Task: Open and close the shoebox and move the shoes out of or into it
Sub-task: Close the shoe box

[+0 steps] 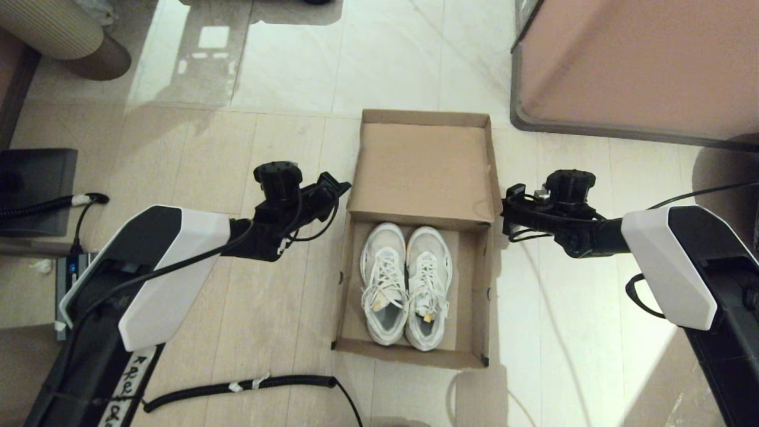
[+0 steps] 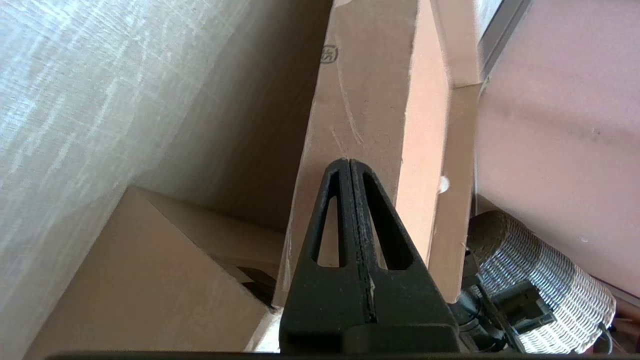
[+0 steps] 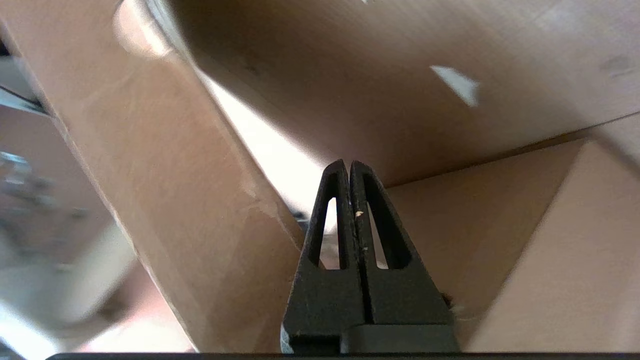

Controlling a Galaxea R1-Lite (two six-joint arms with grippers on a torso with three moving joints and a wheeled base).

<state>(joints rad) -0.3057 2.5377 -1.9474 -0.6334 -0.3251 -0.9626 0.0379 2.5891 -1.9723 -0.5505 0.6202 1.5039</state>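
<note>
The brown cardboard shoebox (image 1: 474, 296) stands on the floor in the middle of the head view. Its hinged lid (image 1: 424, 172) is raised and leans back. Both white mesh sneakers (image 1: 406, 284) lie side by side inside, toes toward the lid. My left gripper (image 1: 343, 188) is shut and empty, its tip at the lid's left edge (image 2: 360, 100). On the other side my right gripper (image 1: 505, 204) is shut and empty too, right beside the lid's right edge (image 3: 165, 165). Neither wrist view shows the shoes.
A large pinkish-brown block with a dark rim (image 1: 634, 65) stands at the back right. A ribbed round object (image 1: 53, 29) sits at the back left, a dark box (image 1: 35, 190) at the left. Coiled cables (image 1: 237, 385) lie near my base.
</note>
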